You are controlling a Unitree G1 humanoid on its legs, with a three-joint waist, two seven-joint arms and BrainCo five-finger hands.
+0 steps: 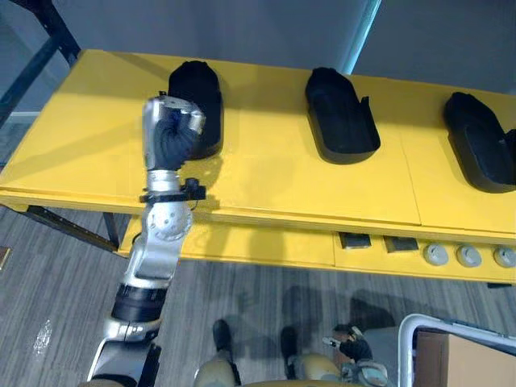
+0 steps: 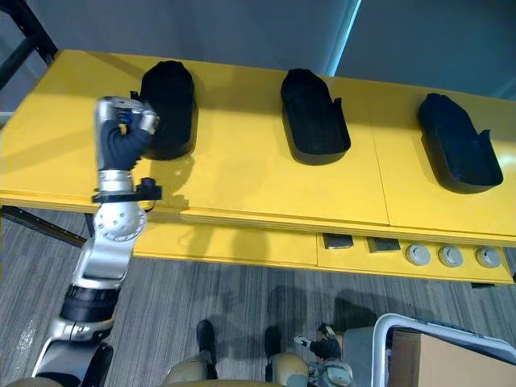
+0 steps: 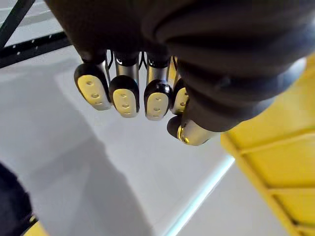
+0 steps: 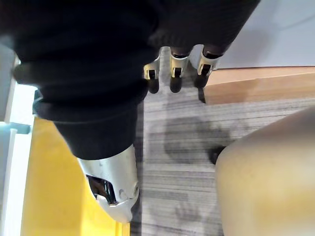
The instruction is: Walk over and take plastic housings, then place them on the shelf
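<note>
Table: a long yellow table (image 1: 274,173) runs left to right across the far side of the scene, over a grey wood-grain floor (image 1: 48,274).
Housings: three black plastic housings lie on the table top, well apart in a row, each with its long side running near to far.
Left housing: the left housing (image 1: 203,81) sits towards the far edge, partly covered in the eye views by the raised left arm.
Middle housing: the middle housing (image 1: 340,117) lies with its open side up.
Right housing: the right housing (image 1: 480,141) lies at the right end of the table, open side up.
Left hand: the left hand (image 1: 173,129) is over the near-left part of the left housing. In its wrist view the fingers (image 3: 124,96) are loosely bent in a row with the thumb close by, and nothing is between them. Contact with the housing cannot be told.
Right hand: the right hand (image 2: 324,347) hangs low at the near right, above the floor, fingers (image 4: 176,69) relaxed and holding nothing.
Table front: round grey objects sit on the lower yellow shelf on the right.
Near right corner: a cardboard box (image 1: 468,363) sits inside a white frame (image 1: 411,326).
</note>
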